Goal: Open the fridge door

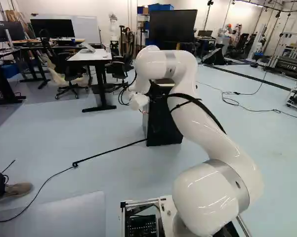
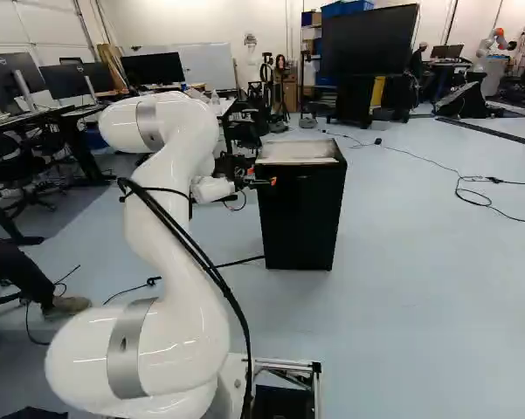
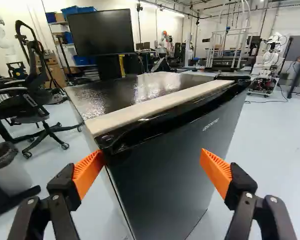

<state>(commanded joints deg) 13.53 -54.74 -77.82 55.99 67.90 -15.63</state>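
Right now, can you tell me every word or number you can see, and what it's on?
Fridge door: one small pale word near its top edge, too small and slanted to read for sure.
I can't make out any other words or numbers.

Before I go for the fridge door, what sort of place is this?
Most likely a robotics lab or workshop. Another robot stands across the room, a desk and an office chair stand nearer, and a big black screen stands toward the wall.
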